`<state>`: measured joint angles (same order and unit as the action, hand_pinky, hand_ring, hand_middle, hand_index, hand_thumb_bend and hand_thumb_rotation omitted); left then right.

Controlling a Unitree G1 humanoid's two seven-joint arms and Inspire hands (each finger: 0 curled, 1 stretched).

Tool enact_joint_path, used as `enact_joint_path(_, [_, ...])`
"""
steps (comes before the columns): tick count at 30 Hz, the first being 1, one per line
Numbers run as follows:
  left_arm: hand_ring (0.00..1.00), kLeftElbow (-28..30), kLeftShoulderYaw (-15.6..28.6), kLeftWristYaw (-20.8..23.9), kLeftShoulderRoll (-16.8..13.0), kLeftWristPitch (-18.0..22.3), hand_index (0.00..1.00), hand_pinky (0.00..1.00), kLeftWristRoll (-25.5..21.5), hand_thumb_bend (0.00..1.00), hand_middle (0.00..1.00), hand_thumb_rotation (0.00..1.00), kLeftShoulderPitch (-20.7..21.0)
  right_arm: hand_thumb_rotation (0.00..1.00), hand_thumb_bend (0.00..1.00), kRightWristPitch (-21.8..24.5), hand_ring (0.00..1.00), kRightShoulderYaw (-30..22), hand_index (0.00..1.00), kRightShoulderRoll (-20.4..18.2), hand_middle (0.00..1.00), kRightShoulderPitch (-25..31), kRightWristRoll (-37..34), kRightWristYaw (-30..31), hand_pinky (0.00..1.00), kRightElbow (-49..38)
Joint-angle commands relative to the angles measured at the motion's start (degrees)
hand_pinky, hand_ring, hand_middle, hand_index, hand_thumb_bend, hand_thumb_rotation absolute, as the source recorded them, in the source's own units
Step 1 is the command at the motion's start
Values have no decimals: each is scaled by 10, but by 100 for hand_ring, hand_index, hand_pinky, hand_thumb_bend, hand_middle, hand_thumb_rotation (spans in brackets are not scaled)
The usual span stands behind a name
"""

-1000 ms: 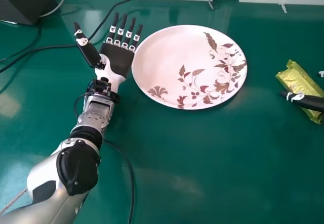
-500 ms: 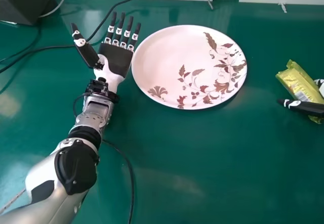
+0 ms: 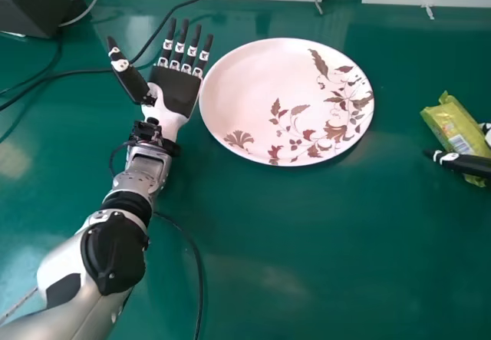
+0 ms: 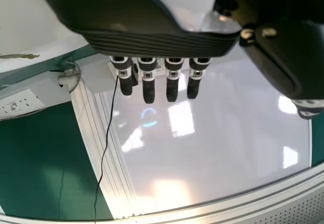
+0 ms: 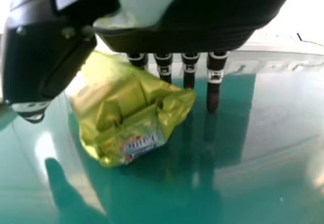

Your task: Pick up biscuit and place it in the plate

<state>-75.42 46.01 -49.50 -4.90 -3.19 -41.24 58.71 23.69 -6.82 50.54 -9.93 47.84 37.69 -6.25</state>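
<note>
Your right robot hand [image 3: 464, 163], wide, flanks crinkled yellow-green packet [image 3: 448, 121]; left robot hand [image 3: 175, 89] wide; green worktop [image 3: 322, 240] between packet and white floral plate [image 3: 257, 83].

The plate [image 3: 257, 87] is pale pinkish white, patterned with brown and dark-red leaves and flowers. The wrapper [image 3: 448, 120] is shiny yellow-green, the surface [image 3: 307, 240] deep green, the fingers [image 3: 190, 51] black with white bands.
</note>
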Motion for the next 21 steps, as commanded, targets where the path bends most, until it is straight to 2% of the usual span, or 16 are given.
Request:
enact_joint_path(1, [97, -3, 2, -8, -2, 1, 100, 100, -1, 100, 100, 67, -8, 26, 96, -2, 93, 7, 100, 10, 100, 8, -20, 11, 79, 16])
enact_joint_path(9, [96, -3, 4, -4, -3, -4, 100, 100, -3, 100, 100, 66, -8, 27, 95, -2, 90, 18, 100, 38, 100, -5, -51, 21, 77, 32])
enact_joint_path(15, [96, -3, 7, 3, -3, -7, 100, 100, -5, 100, 100, 68, -7, 18, 96, 6, 88, 22, 100, 52, 100, -2, -52, 23, 72, 22])
enact_joint_path(21, [96, -3, 12, 5, -3, -6, 100, 100, -9, 100, 100, 69, -6, 14, 90, 8, 85, 21, 100, 58, 100, 2, -55, 22, 70, 13])
